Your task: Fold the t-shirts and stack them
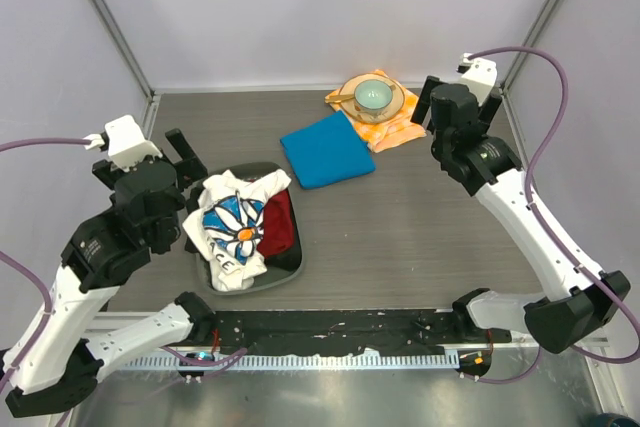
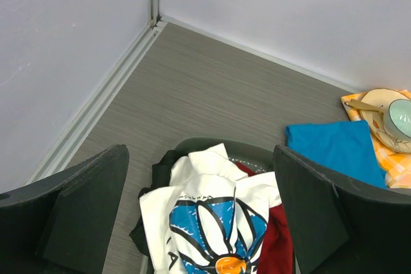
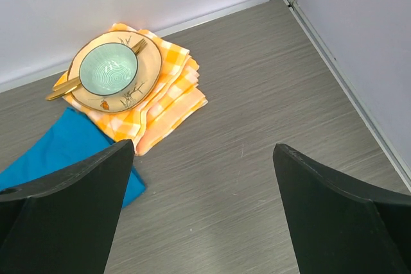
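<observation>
left gripper (image 2: 200, 178) wide open over daisy t-shirt (image 2: 212, 216) in tray (image 2: 253, 152) | right gripper (image 3: 204, 152) wide open over table (image 3: 257, 94), side wall (image 3: 359, 17) near

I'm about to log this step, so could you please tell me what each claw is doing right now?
The left claw is open and holds nothing.
The right claw is open and holds nothing.
</observation>
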{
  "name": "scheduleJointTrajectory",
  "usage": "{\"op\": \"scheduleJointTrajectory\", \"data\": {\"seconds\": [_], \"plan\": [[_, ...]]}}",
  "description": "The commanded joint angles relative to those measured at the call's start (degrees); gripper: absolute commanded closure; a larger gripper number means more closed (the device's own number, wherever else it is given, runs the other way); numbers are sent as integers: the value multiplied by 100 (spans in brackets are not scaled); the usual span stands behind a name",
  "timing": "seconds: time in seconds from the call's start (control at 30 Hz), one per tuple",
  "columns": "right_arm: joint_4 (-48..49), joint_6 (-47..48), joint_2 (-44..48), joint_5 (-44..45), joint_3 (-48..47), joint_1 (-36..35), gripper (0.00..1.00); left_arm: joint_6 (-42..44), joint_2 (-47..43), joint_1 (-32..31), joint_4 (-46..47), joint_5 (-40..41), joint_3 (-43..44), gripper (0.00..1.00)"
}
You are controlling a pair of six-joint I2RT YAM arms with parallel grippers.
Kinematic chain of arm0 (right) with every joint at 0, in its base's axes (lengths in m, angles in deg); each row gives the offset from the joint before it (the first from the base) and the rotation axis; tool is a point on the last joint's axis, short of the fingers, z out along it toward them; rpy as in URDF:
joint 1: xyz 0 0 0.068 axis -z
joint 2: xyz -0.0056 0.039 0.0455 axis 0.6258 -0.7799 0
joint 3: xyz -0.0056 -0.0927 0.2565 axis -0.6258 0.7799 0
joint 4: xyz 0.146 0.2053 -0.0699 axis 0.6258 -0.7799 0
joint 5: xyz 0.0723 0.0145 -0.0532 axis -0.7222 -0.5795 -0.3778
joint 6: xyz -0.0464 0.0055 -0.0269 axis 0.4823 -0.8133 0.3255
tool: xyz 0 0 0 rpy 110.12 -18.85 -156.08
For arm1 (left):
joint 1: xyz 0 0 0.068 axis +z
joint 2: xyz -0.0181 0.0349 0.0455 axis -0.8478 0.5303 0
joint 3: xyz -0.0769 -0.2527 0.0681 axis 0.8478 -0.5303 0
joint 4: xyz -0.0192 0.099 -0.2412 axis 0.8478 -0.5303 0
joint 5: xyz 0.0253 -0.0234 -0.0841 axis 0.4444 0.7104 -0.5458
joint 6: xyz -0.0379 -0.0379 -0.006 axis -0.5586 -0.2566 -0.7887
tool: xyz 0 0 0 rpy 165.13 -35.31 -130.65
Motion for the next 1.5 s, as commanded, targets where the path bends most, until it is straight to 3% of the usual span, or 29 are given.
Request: {"op": "scheduleJointTrajectory", "data": {"seconds": [0.0, 0.13, 0.23, 0.37, 0.53, 0.7, 0.83, 1.1, 1.47], "plan": [[216, -99, 95, 20, -93, -21, 2, 91, -57, 24, 126, 150, 106, 0], [146, 50, -36, -304, -181, -21, 0, 240, 65, 24, 196, 62, 212, 0], [-309, 182, -430, -1226, -601, -39, 0, 320, 424, 24, 188, -209, 290, 0], [-908, 16, -1230, -2392, -1358, -39, 0, -495, 908, 24, -31, -868, 291, 0], [-697, -213, -1574, -4548, -1034, -178, 0, -1893, 1366, 33, -936, -1475, -7, 0], [-883, -310, -1891, -4585, -569, -864, 0, -2983, 1034, 33, -1157, -1827, -1017, 0], [-690, -459, -1996, -4419, -77, -1418, 0, -3257, 883, 33, -1096, -2222, -1676, 0], [-154, -898, -2339, -4454, 610, -2428, 0, -3381, 699, 103, -1377, -2074, -1959, 0], [348, -1469, -2963, -4366, 830, -3229, 3, -3372, 373, 349, -1412, -2153, -2328, 0]]}}
